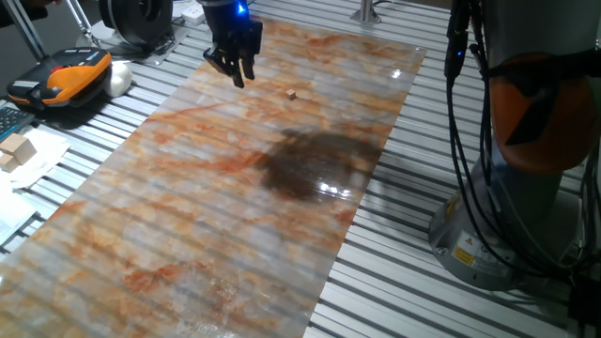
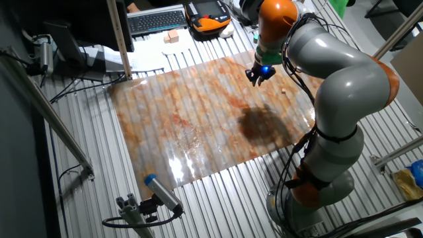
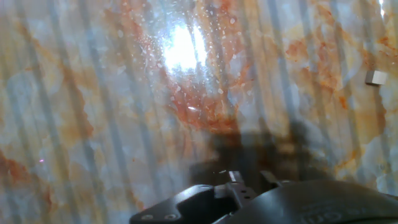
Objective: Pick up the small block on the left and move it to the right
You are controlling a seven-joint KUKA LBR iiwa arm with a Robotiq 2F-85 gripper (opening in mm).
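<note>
Block: one tiny light-tan wooden cube (image 1: 292,94), lying alone on the orange-veined marbled sheet (image 1: 216,197) covering the desk.
Gripper: one black two-finger gripper (image 1: 238,68), raised just beside the cube; jaws hold nothing, partly open.
Background: two larger pale wooden blocks (image 1: 17,150).

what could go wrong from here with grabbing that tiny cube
1. The small block is smaller than the gripper fingertips, so a slightly off-centre close could flick it away rather than grip it.
2. The gripper hangs off to one side of the block, which sits at the far edge of the hand view; it could drop out of sight during the approach.
3. The glossy marbled sheet throws glare, and its orange-tan veins resemble the block's colour, making it hard to locate.
</note>
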